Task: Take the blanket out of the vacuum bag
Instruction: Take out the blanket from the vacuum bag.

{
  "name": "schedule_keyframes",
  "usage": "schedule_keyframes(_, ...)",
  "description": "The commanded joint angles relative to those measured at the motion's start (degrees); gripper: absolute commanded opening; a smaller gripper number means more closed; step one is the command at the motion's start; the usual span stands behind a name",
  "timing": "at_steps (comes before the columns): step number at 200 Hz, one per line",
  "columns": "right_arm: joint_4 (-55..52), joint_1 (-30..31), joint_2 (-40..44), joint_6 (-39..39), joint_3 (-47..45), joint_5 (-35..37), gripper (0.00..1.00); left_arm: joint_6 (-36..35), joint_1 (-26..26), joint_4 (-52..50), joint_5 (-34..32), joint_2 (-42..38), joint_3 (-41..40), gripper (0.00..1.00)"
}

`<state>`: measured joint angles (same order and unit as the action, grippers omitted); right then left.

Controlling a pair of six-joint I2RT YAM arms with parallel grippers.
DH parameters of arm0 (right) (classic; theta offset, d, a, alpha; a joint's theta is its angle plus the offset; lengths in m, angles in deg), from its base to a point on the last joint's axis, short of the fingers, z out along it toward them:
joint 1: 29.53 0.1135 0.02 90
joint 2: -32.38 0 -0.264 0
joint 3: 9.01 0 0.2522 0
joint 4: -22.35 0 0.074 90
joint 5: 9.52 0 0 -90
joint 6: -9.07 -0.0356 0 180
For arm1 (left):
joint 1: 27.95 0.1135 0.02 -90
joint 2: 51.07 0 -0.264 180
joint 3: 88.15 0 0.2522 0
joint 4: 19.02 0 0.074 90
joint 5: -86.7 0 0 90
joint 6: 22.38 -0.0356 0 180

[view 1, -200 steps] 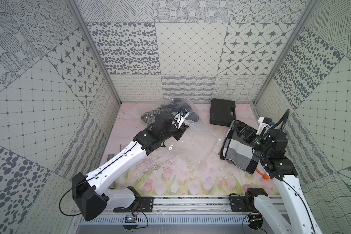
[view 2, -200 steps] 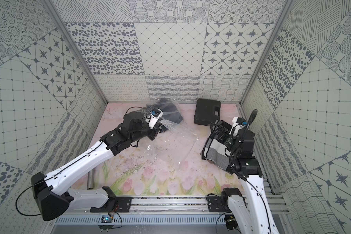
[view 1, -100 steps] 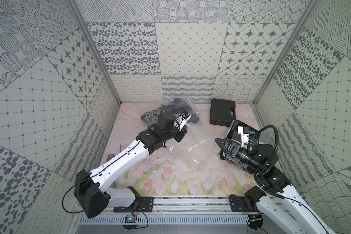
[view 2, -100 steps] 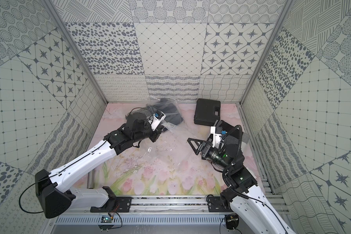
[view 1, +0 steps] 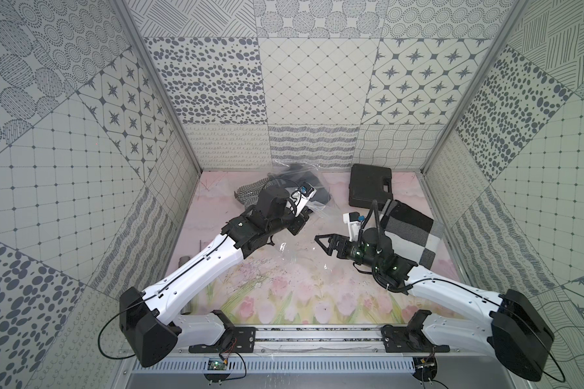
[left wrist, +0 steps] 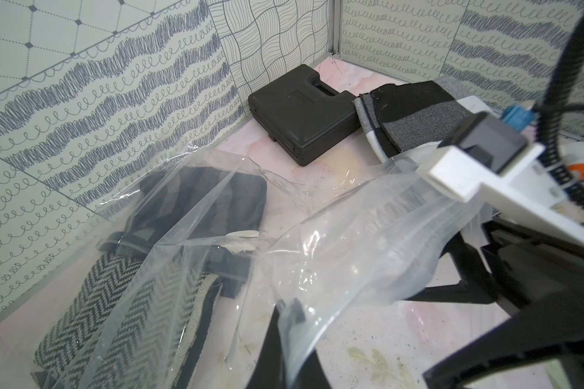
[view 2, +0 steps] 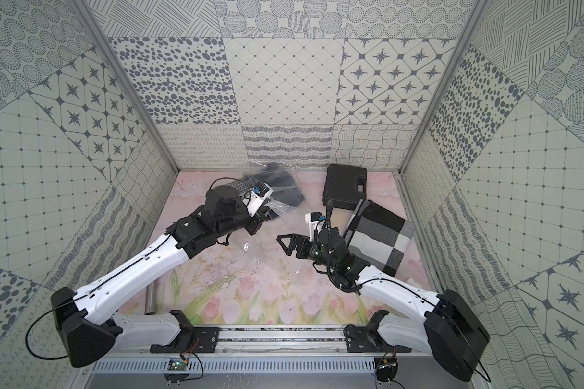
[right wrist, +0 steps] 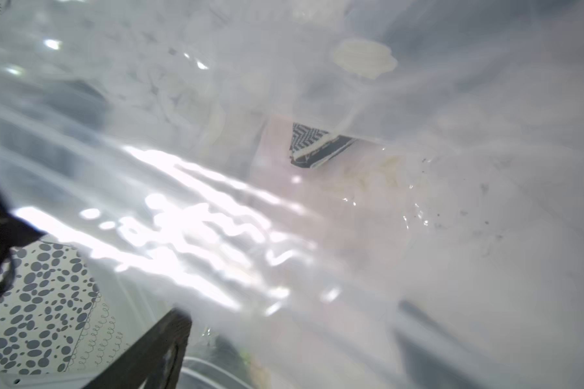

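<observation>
The see-through vacuum bag [view 1: 312, 183] [view 2: 277, 208] lies crumpled at the back of the table. Inside it are a herringbone blanket [left wrist: 98, 320] [right wrist: 307, 139] and a dark folded one [left wrist: 199, 202]. My left gripper [view 1: 300, 224] [left wrist: 289, 310] is shut on the bag's loose plastic edge [left wrist: 351, 235] and holds it up. My right gripper [view 1: 321, 240] [view 2: 284, 240] is open, just right of that edge and pointing at it. Plastic film [right wrist: 216, 202] fills the right wrist view. A checked black, white and grey blanket [view 1: 408, 232] [view 2: 381, 235] lies outside the bag at the right.
A black hard case [view 1: 370, 183] [left wrist: 300, 114] lies at the back right, touching the checked blanket. The bag's white valve cap [left wrist: 241, 234] sits above the dark blanket. A metal cylinder [view 2: 149, 299] lies by the left wall. Patterned walls enclose three sides.
My right arm has swung left from over the checked blanket, which stays on the table, to the bag's edge, jaws open. The left gripper keeps its hold and has shifted slightly.
</observation>
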<state>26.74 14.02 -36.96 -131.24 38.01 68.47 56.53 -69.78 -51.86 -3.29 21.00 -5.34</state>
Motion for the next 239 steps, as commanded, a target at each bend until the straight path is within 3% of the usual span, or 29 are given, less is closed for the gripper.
schedule_keyframes(1,10.5,0.3,-5.3,1.1,2.5,-0.7,0.96,-1.5,0.2,-0.2,-2.5,-1.1,0.1,0.0)
schedule_keyframes(26,18.1,0.2,-13.0,-0.5,2.2,0.0,0.95,-1.2,0.2,-0.8,-2.5,-1.8,0.2,0.0)
schedule_keyframes(51,21.8,0.1,-21.6,-1.4,7.5,-3.0,0.94,0.0,0.3,-0.9,-1.6,-2.4,-0.3,0.0)
schedule_keyframes(103,19.0,-1.1,-32.5,0.7,18.1,-1.9,0.93,3.8,0.3,1.6,0.0,-4.6,-3.2,0.0)
schedule_keyframes(189,-4.3,-2.7,-43.8,-0.4,34.8,10.4,0.95,7.5,0.2,7.7,3.1,-3.3,-6.3,0.0)
schedule_keyframes(239,-19.1,-4.5,-51.7,-3.4,46.1,14.0,0.96,3.1,0.3,19.4,-7.8,3.4,-6.8,0.0)
